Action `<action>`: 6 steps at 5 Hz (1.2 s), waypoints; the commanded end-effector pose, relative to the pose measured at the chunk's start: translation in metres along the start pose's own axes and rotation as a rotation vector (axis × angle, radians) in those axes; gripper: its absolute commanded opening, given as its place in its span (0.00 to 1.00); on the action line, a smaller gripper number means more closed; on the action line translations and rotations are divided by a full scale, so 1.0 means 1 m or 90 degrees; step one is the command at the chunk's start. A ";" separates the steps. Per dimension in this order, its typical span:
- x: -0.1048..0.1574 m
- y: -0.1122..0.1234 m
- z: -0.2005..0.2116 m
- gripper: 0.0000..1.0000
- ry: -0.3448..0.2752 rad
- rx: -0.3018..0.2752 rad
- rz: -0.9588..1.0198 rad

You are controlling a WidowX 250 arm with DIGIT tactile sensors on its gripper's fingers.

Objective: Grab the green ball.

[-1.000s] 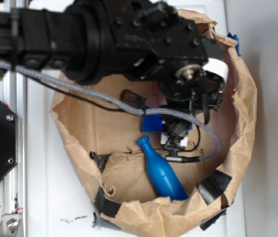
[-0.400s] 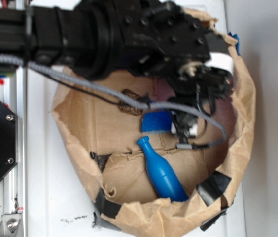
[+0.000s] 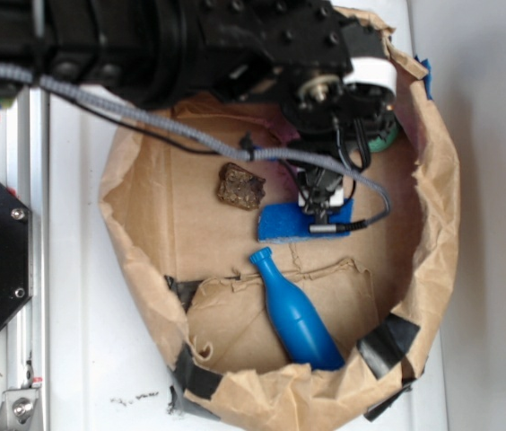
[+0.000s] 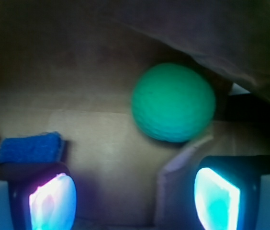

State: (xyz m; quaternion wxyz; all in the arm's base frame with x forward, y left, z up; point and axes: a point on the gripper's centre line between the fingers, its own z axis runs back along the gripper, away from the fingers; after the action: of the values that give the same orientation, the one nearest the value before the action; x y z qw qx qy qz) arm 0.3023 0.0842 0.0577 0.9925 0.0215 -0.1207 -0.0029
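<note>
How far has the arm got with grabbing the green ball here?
Done: the arm has reached into the paper-lined bin and faces the green ball. In hand: the gripper is open, its fingers empty, with the ball ahead of them and not yet between them. Left: advance, close on the ball, lift it.

Blue bottle (image 3: 296, 314), brown lump (image 3: 240, 186) in paper basket (image 3: 432, 233).

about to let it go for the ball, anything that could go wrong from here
1. In the wrist view the green ball sits ahead and right of centre between the open hand fingers, so one finger could nudge it and roll it away.
2. The ball lies close under the crumpled paper wall; the hand could snag the paper.
3. In the exterior view the arm hides most of the ball, leaving the blurry wrist view to judge the grasp.
</note>
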 end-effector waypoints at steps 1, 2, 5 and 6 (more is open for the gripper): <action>0.018 0.016 0.023 1.00 -0.051 0.014 0.043; 0.026 0.014 0.020 1.00 -0.054 0.003 0.047; 0.035 -0.009 -0.001 1.00 -0.071 -0.015 0.029; 0.035 -0.008 -0.010 1.00 -0.078 -0.008 0.019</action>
State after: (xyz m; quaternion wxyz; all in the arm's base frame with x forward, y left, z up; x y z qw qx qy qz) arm 0.3308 0.0837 0.0443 0.9870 0.0076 -0.1588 0.0230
